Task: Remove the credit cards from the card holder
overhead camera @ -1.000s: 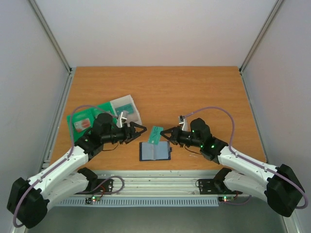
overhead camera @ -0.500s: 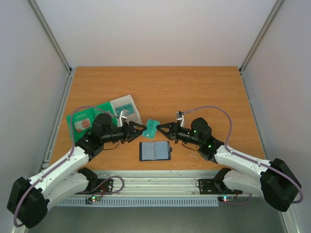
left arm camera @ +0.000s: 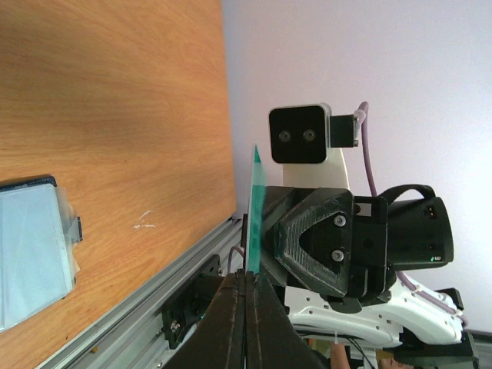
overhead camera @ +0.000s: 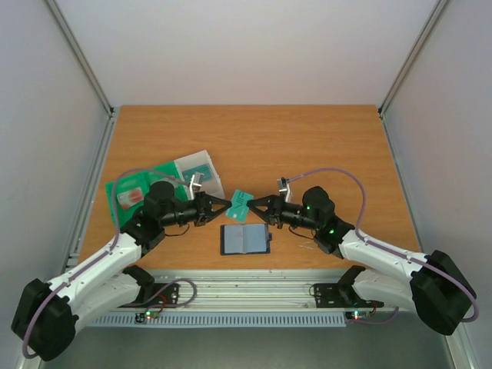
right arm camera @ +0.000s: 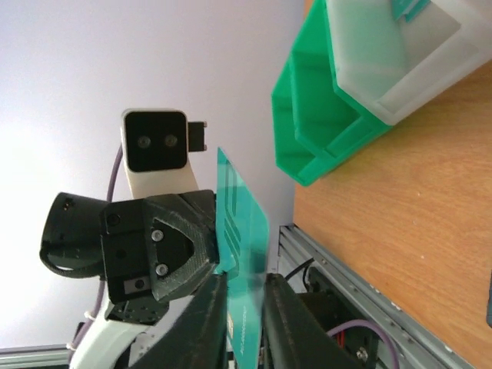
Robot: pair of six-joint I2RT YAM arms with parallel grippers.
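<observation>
Both arms are meeting mid-air over the table (overhead camera: 307, 146), just beyond the card holder (overhead camera: 245, 239). A teal card (overhead camera: 241, 204) is hanging between the two grippers, off the table and lying about level.

Left gripper (overhead camera: 228, 204) is clamping the card: in the left wrist view its fingers (left arm camera: 231, 315) are pressing together on the card's near edge. Right gripper (overhead camera: 256, 206) is coming in from the other side. In the right wrist view the card is sitting between its fingers (right arm camera: 206, 323), which are standing close on either side. Cannot tell whether they are gripping it or slightly apart.

The card holder is lying open and flat on the table near the front edge, grey-blue pockets facing up, touching neither gripper.

A green bin (overhead camera: 127, 192) and a white bin (overhead camera: 198, 173) are sitting side by side, touching, at the left of the table behind the left arm. A pale card with a red mark (overhead camera: 131, 197) is lying in the green bin, and something teal is showing in the white bin.
</observation>
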